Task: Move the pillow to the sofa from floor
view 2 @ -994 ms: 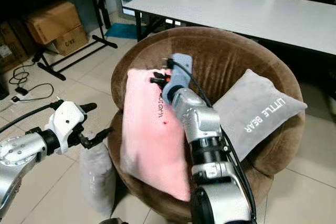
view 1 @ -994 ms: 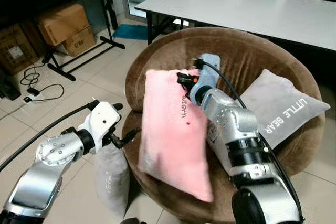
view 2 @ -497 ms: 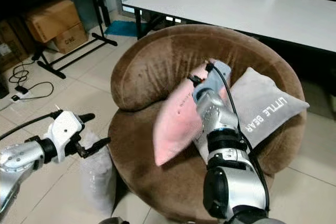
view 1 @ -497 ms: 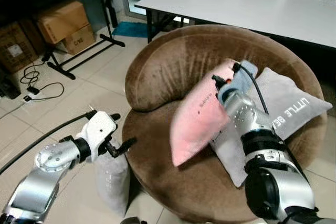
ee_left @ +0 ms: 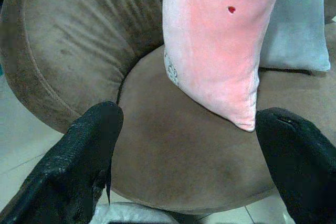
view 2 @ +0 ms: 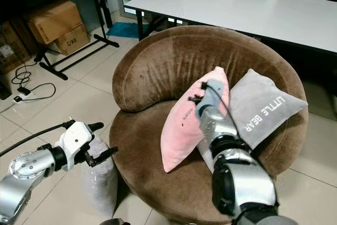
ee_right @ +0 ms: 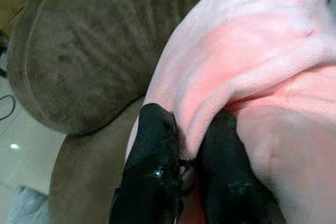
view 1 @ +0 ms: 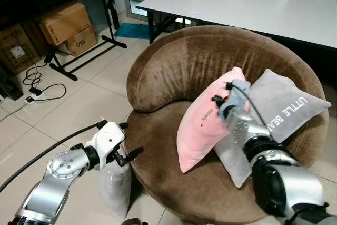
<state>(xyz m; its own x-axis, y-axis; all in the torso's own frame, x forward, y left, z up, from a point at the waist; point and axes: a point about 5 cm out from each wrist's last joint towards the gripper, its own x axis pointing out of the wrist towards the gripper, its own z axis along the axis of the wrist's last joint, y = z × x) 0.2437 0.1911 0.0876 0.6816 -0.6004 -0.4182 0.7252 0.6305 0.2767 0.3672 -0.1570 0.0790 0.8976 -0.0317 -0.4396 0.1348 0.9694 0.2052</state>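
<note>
The soft pink pillow (view 1: 202, 125) is pinched by the right gripper (ee_right: 184, 169) near the sofa's (view 1: 174, 67) middle; the left gripper (ee_left: 189, 156) is spread.

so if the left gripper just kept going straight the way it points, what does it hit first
Probably the brown sofa seat, just short of the pink pillow's lower corner. The left gripper is open and aimed there; depth is uncertain.

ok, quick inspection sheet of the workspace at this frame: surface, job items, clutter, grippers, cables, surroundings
Surface: round brown sofa, seat mostly bare.
Job's things: pink pillow on the seat, tilted, leaning against the grey pillow.
Clutter: bagged pillow on the tile floor against the sofa's front.
Grippers: right gripper shut on a fold of the pink pillow; left gripper open, short of the sofa's front.
Cables: black cords on the floor by the rack.
Surroundings: white table behind the sofa; cardboard boxes under the rack.
</note>
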